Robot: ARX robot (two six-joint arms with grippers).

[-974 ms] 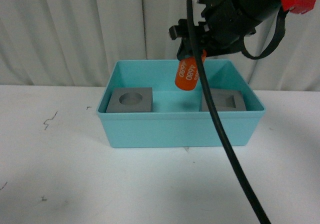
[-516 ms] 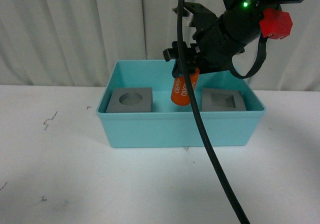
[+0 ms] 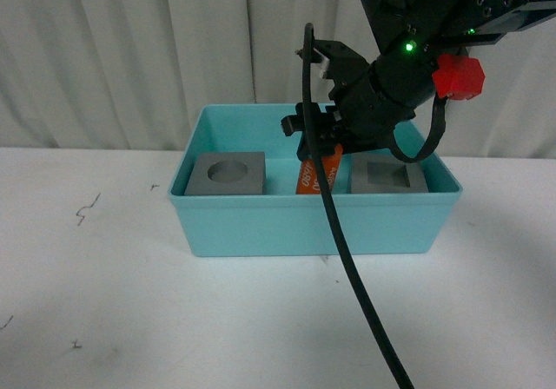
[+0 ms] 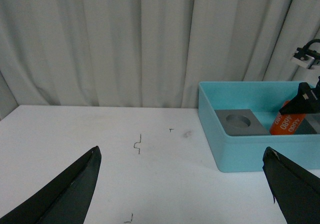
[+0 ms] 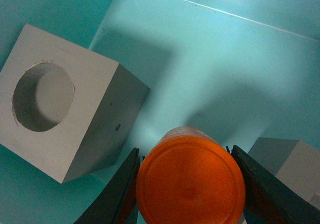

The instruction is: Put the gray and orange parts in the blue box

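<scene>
- The blue box (image 3: 313, 224) sits on the white tabletop (image 3: 130, 319), open side up, and already holds both gray cubes.
- The cube with the round recess (image 3: 228, 174) lies at the box's left end; the cube with the square recess (image 3: 388, 176) lies at its right end, leaving a bare strip of floor between them.
- The right pincer (image 3: 317, 146) hangs over that strip, its jaws pinching the orange cylinder (image 3: 313, 174) by its sides.
- The cylinder's long axis runs clearly tilted from vertical. Its lower end is below the rim, between the cubes. In the right wrist view the cylinder (image 5: 191, 181) faces end-on toward the floor; whether it touches cannot be told.
- The release looks to need only a straight drop into the gap.
- The left pincer (image 4: 185, 184) is spread wide and empty, well apart from the box.
</scene>
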